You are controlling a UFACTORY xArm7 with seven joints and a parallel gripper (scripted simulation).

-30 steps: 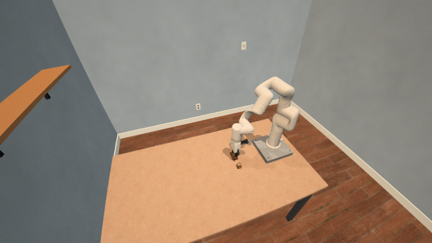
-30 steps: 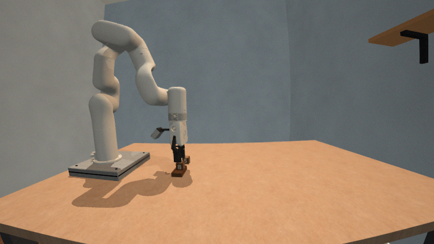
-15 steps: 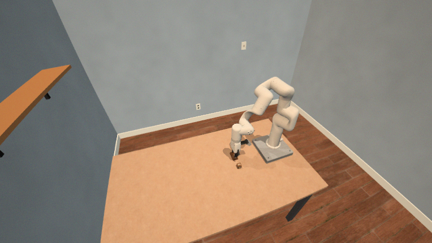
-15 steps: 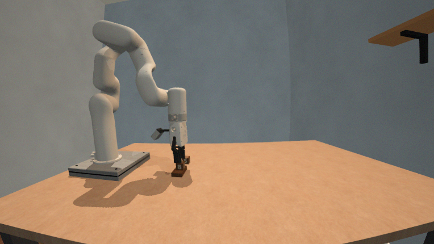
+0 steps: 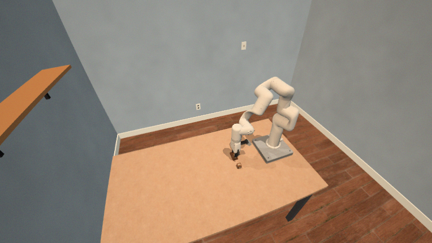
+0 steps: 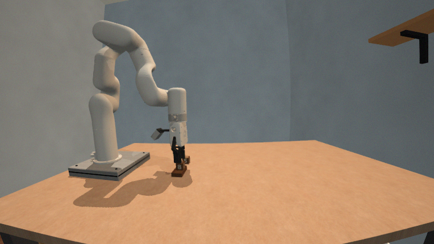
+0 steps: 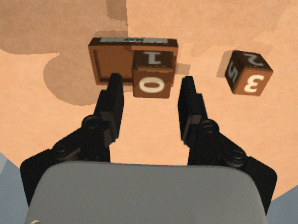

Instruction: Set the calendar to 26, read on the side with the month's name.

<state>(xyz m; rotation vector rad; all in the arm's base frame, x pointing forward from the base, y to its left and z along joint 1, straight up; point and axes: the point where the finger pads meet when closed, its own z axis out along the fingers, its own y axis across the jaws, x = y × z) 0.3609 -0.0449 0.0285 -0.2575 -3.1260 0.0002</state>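
Calendar tray point(image 5: 232, 156) point(image 6: 178, 174) point(image 7: 93, 64), brown, on the bench point(image 5: 181, 183) point(image 6: 273, 190). One seated cube point(image 6: 179, 166) point(image 7: 152, 84), showing 0 and 1 in the wrist view. One loose cube point(image 5: 238, 165) point(image 6: 187, 159) point(image 7: 249, 74), beside the tray. One tool point(image 5: 236, 154) point(image 6: 178, 160) point(image 7: 151, 88), half-wide, gripping nothing, over the tray.
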